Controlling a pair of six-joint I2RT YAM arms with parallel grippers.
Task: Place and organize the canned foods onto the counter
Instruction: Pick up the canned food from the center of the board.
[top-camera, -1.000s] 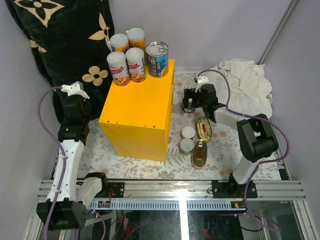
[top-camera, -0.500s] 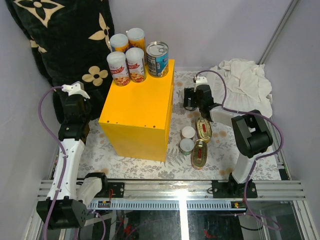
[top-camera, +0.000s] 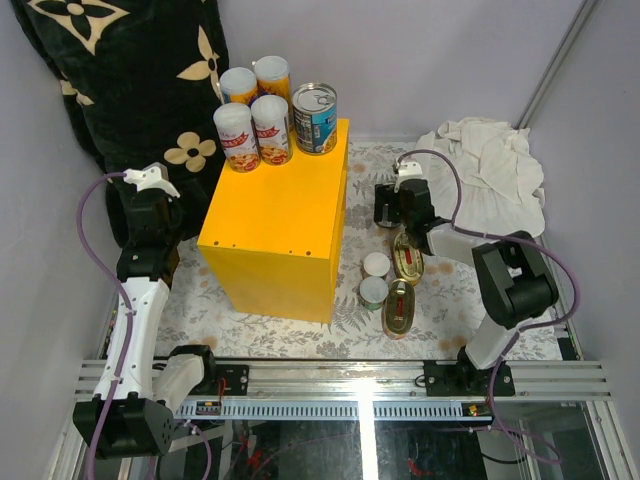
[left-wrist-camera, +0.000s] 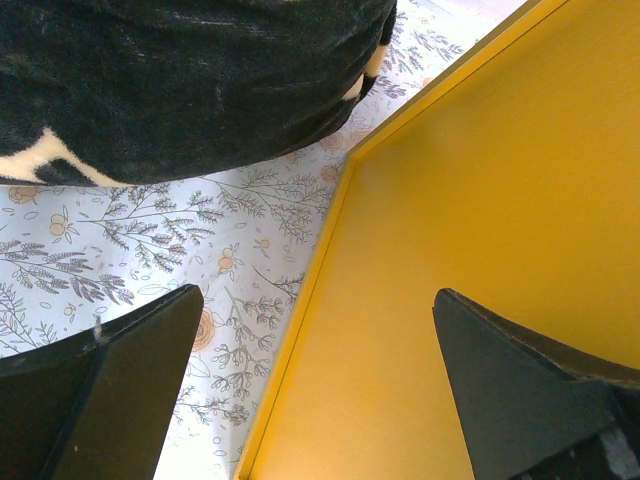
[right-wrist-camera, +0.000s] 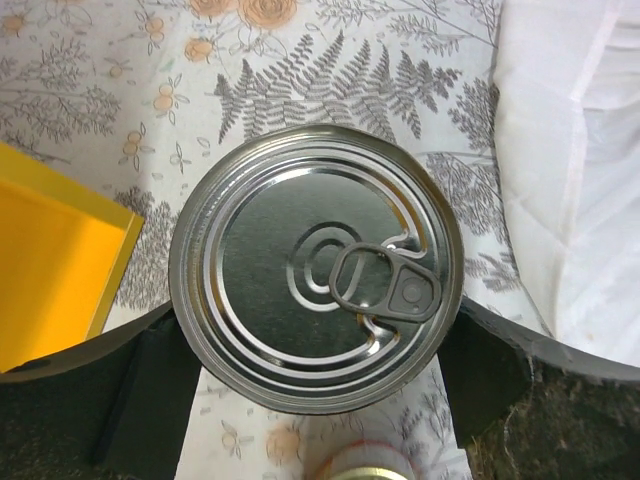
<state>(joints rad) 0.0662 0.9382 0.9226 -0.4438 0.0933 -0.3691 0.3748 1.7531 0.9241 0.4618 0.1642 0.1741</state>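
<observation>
Now the right gripper (right-wrist-camera: 318, 345) has shifted slightly rightward. It is closed around a silver can (right-wrist-camera: 315, 265) on the table (top-camera: 440, 300) beside the counter (top-camera: 280, 230), so lifting seems next. The left gripper (left-wrist-camera: 320, 385) hangs open and empty.

Silver can (right-wrist-camera: 315, 268) between my black right fingers (right-wrist-camera: 150, 395), over a white mat (right-wrist-camera: 300, 70) of grey ferns, orange flowers. Between my left fingers (left-wrist-camera: 110, 390): yellow box (left-wrist-camera: 480, 200), black-and-cream pillow (left-wrist-camera: 180, 80).

1. Silver-topped can (right-wrist-camera: 315, 265), right of the counter (top-camera: 275, 230): the lid is seen as bare glossy metal, pressed in rings.
2. Counter: smooth matt yellow faces are noted.
3. Pillow (top-camera: 120, 70), left of the counter: plush black cloth.
4. Oval tins (top-camera: 406, 258), right of the counter: shiny gilt metal.
</observation>
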